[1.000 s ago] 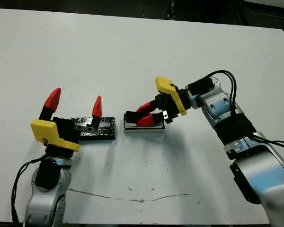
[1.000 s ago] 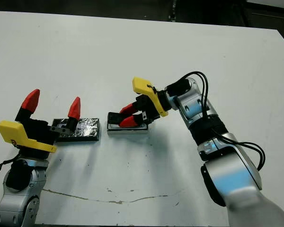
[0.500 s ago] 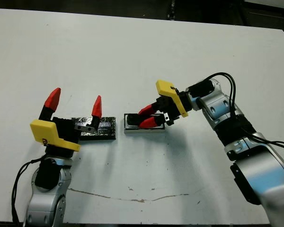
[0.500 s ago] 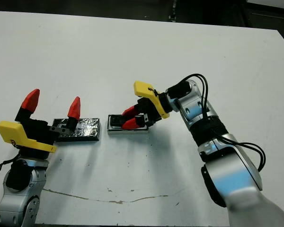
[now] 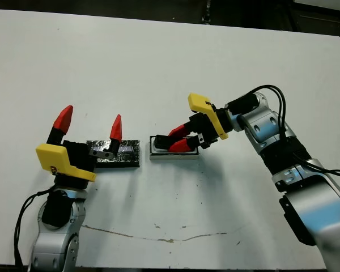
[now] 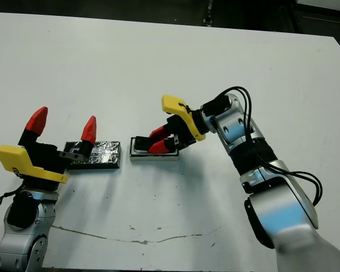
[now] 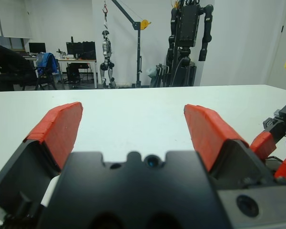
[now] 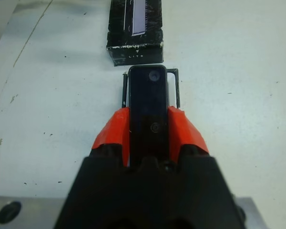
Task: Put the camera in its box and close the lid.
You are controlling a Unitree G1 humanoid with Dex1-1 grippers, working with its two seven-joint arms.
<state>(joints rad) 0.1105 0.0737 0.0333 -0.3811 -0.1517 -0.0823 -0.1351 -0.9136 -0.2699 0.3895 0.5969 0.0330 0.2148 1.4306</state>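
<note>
Right gripper (image 8: 148,131) clamps the narrow black camera (image 8: 148,102) over the white walled box (image 5: 172,153). Release skewed and you'll wedge it on a wall.

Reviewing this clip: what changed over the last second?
The right gripper, shut on the camera, shifted it only slightly over the box. The left gripper stayed open, the lid unmoved.

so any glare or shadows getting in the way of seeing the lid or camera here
Right wrist view: the lid shows a bright silvery stripe and the camera reads clearly between the red fingers. Left eye view: soft shadow beside the box, nothing hidden.
</note>
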